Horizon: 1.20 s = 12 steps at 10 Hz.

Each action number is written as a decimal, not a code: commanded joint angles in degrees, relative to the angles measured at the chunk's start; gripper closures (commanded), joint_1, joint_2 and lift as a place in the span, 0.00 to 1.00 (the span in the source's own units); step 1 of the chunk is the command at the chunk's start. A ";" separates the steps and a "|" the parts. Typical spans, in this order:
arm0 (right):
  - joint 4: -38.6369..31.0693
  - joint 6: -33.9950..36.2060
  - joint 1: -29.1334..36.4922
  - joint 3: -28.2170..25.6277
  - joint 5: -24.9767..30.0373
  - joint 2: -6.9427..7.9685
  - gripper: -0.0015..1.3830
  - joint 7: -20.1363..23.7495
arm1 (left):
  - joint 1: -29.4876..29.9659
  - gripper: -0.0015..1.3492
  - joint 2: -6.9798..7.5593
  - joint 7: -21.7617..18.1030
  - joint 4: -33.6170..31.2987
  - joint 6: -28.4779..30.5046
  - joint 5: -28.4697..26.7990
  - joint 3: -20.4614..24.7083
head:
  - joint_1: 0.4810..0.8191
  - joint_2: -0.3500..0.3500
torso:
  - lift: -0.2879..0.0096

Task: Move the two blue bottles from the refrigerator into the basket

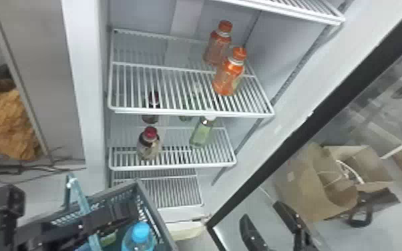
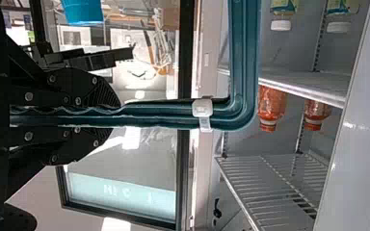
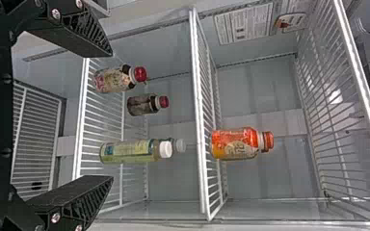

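In the head view my left gripper (image 1: 76, 228) is at the grey basket (image 1: 153, 217), at the lower left. The left wrist view has my left gripper (image 2: 113, 118) shut on the basket's blue-green handle (image 2: 217, 115). A blue-capped bottle (image 1: 140, 233) stands inside the basket; beside it a green and blue piece (image 1: 108, 238) is partly hidden by arm and handle. At the head view's bottom, right of the basket, is my right gripper (image 1: 268, 225), open. In the right wrist view my right gripper (image 3: 112, 114) faces the refrigerator shelves, with nothing between its separated fingers.
Orange bottles (image 1: 228, 75) stand on an upper refrigerator shelf (image 1: 163, 86). Below are red-capped dark bottles (image 1: 149, 143) and green ones (image 1: 202, 132). The dark-framed door (image 1: 277, 143) stands open at the right, with a cardboard box (image 1: 305, 187) seen beyond its frame.
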 commanded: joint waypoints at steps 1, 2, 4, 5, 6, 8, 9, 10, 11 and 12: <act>0.16 -0.02 -0.01 -0.18 0.17 0.12 0.11 -0.04 | 0.01 0.89 0.16 0.07 0.00 0.07 -0.14 0.00 | 0.63 0.00 | 0.93; 0.30 -0.02 -0.01 -0.30 0.40 0.20 0.11 -0.04 | -0.13 0.89 0.24 0.07 0.00 0.36 -0.37 0.00 | 0.63 0.00 | 0.93; 0.72 -0.02 -0.29 -0.30 0.40 0.03 0.11 -0.04 | -0.27 0.89 0.42 0.15 0.00 0.78 -0.48 0.00 | 0.63 0.00 | 0.93; 1.00 -0.02 -0.57 -0.30 0.40 -0.06 0.11 -0.04 | -0.27 0.89 0.59 0.07 0.00 0.92 -0.48 0.00 | 0.63 0.00 | 0.93; 1.14 -0.02 -0.57 -0.18 0.40 -0.15 0.11 -0.04 | -0.41 0.89 0.68 0.07 0.00 0.78 -0.48 -0.11 | 0.63 0.00 | 0.93; 0.72 -0.02 -0.57 -0.64 0.40 0.38 0.11 0.05 | -0.83 0.89 0.59 0.07 0.00 -0.35 0.09 -0.22 | 0.63 0.00 | 0.93; 0.44 -0.02 -0.43 -1.44 0.51 1.08 0.11 -0.04 | -0.69 0.89 0.16 0.07 0.00 -0.63 0.43 -0.11 | 0.63 0.00 | 0.93; 0.01 -0.02 -0.15 -1.67 0.85 1.08 0.11 -0.04 | -0.69 0.89 0.16 0.07 0.00 -0.49 0.43 -0.22 | 0.63 0.00 | 0.93; -0.13 -0.02 -0.15 -1.67 0.85 1.08 0.11 -0.04 | -0.55 0.89 0.24 0.07 0.00 -0.63 0.55 -0.34 | 0.63 0.00 | 0.93; -0.13 -0.02 -0.15 -1.67 0.85 1.08 0.11 -0.04 | -0.55 0.89 0.24 -0.02 0.00 -0.91 0.66 -0.22 | 0.63 0.00 | 0.93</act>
